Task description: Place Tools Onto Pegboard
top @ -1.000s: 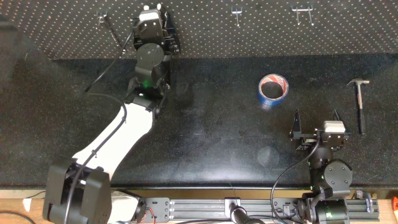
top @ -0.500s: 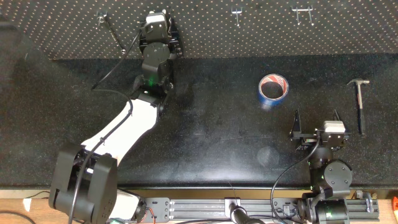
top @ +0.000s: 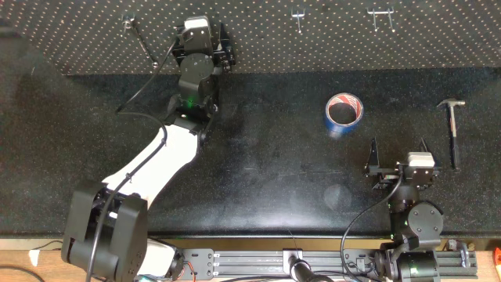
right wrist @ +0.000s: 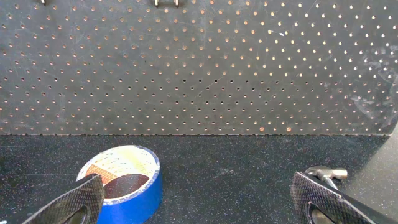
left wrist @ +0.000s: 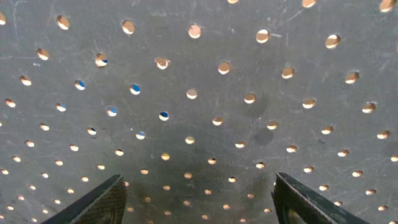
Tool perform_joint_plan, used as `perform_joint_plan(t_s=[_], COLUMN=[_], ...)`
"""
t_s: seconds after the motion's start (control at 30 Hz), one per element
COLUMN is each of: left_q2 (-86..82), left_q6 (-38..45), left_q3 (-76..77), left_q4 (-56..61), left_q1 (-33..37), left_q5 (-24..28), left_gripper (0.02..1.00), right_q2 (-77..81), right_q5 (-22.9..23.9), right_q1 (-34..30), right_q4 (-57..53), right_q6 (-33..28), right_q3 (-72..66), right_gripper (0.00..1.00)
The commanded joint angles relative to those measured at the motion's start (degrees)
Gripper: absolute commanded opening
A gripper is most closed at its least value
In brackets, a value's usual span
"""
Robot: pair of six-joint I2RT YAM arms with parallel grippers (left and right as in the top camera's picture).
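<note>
Top view: we see the left claw [top: 224, 48] up at the pegboard [top: 329, 39], with the tape roll [top: 344, 112] and hammer [top: 452, 129] lying on the worktop [top: 266, 149]. Left wrist view: its fingers are spread and empty. Right wrist view: the right claw [right wrist: 199, 202] is spread and empty, apart from both tools.

Ref. top view; 12 o'clock = away from arm bases. Along 12 o'clock edge of surface [top: 266, 157] stands pegboard [top: 313, 43], full width. On surface, right of ctr: tape roll [top: 344, 111], near pegboard foot. At 3 o'clock of tape roll, well apart: hammer [top: 452, 129], flat on surface, head toward 12, handle toward 6. Between the two: right gripper [top: 398, 149], approx. 4 o'clock of tape roll, 8 o'clock of hammer. Close in front of pegboard, 10 o'clock of tape roll: left gripper [top: 221, 48]. On pegboard: hook [top: 297, 16] at 11 o'clock of tape roll, second hook [top: 380, 16] at 1 o'clock; slim tool [top: 141, 39] at 9 o'clock of left gripper.
</note>
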Motion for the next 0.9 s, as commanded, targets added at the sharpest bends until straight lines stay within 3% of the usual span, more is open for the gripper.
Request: perform_joint_plan(t_s=[0.03,0.13,0.2,0.37,0.57,0.7,0.8,0.9], left_q2=[-2.54,-15.13,-25.55,-51.91,-74.23,-83.32,-92.61,-93.64], left_q6=[-0.09,-0.11,-0.11,-1.64,-4.33,-5.11,-4.92,-4.00], left_q3=[1.14,0.57,-5.31,-35.95,-51.93,-52.65,-52.65,-52.65], left_q4=[-3.72,-19.21,-24.52,-12.79,-12.83,-20.94,-35.26,-34.99], left_q1=[0.37,1.99,5.95,16.39,18.03,17.66,15.67,15.32], left_q5=[0.11,0.90,6.14,18.05,18.23,18.16,17.92,17.57], left_gripper=[1.000,0.996,0.996,0.996,0.996,0.996,0.996,0.996], right_q2=[-0.22,-0.22,-0.22,-0.22,-0.22,-0.22,-0.22,-0.22], right_q5=[0.70,0.70,0.70,0.70,0.70,0.70,0.70,0.70], right_q1=[0.44,0.44,0.44,0.44,0.44,0.44,0.44,0.44], right_q4=[-0.35,-0.37,-0.35,-0.37,-0.35,-0.37,-0.37,-0.37], right_q6=[-0.92,-0.94,-0.94,-0.94,-0.94,-0.94,-0.94,-0.92], right_q3=[-0.15,-0.15,-0.15,-0.15,-0.15,-0.15,-0.15,-0.15], right_gripper=[0.978,0.976,0.978,0.976,0.976,0.976,0.976,0.976])
